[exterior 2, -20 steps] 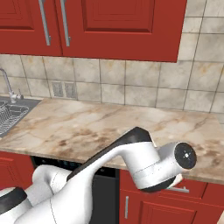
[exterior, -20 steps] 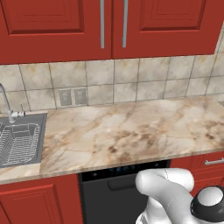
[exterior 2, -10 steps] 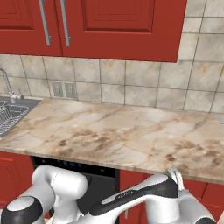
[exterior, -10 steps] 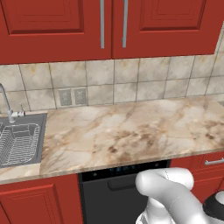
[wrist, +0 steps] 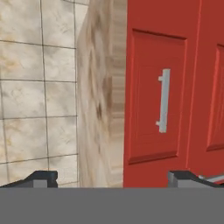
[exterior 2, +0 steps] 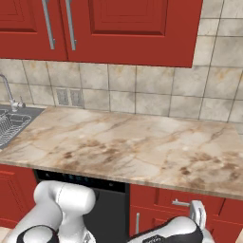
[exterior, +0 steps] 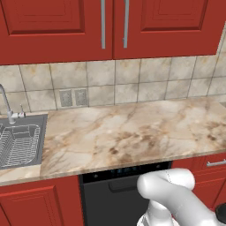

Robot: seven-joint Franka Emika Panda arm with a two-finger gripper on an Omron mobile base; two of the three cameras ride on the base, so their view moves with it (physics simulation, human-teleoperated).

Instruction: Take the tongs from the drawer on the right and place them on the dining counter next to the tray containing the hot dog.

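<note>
The claw [wrist: 112, 177] is standing wide open with nothing between its two dark tips, which are showing far apart at the bottom of the hand view. It is facing the drawer [wrist: 159, 98], whose red raised-panel front is shut; the view is rolled, so the drawer's short silver handle [wrist: 163, 100] is appearing upright. The claw is hanging apart from the handle, not touching it.

In the right base view the same drawer [exterior 2: 190, 204] is sitting closed just under the counter [exterior 2: 128, 152], with its handle [exterior 2: 182, 203] partly hidden by the white arm. In the left base view the drawer [exterior: 212, 162] is showing at the right edge.

The counter is a beige-brown veined marble top, running above a black dishwasher [exterior: 119, 194] and red lower cabinets. A steel sink [exterior: 20, 143] with a wire rack and a tap is lying at its left end. Behind it beige wall tiles are carrying a double outlet [exterior: 73, 97], and red upper cabinets [exterior: 114, 26] with long silver handles are hanging above. No writing is readable.
</note>
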